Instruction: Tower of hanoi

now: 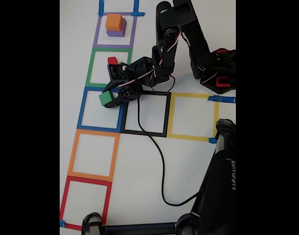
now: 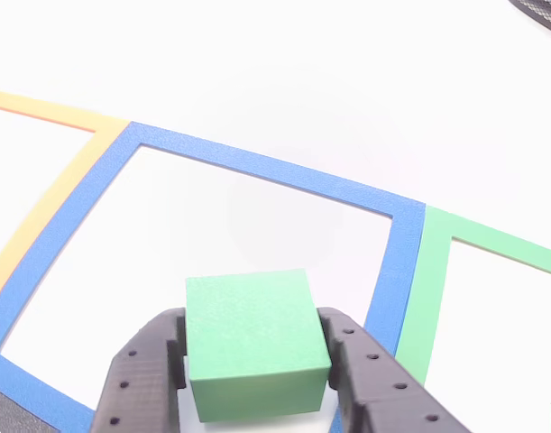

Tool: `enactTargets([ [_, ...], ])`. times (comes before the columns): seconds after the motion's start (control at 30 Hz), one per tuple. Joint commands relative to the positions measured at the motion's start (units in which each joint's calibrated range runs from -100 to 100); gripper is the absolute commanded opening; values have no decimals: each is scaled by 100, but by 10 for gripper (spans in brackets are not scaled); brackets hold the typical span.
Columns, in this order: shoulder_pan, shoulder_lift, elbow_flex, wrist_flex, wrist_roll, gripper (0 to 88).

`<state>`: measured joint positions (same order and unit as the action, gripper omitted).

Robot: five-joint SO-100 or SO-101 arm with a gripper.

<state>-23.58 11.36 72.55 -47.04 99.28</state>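
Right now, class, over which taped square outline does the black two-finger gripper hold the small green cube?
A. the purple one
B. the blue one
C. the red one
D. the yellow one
B: the gripper clamps the green cube over the blue square outline.

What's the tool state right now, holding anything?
Tool: closed on the green cube, one finger on each side, over the blue square.
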Motion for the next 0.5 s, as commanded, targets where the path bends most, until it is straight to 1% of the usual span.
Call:
enactTargets([
  [0.0,-87,64,-83,-284,72,52],
  [0.3,-135,354,-301,-389,72,98],
  [0.47,-135,435,-410,-389,72,106],
])
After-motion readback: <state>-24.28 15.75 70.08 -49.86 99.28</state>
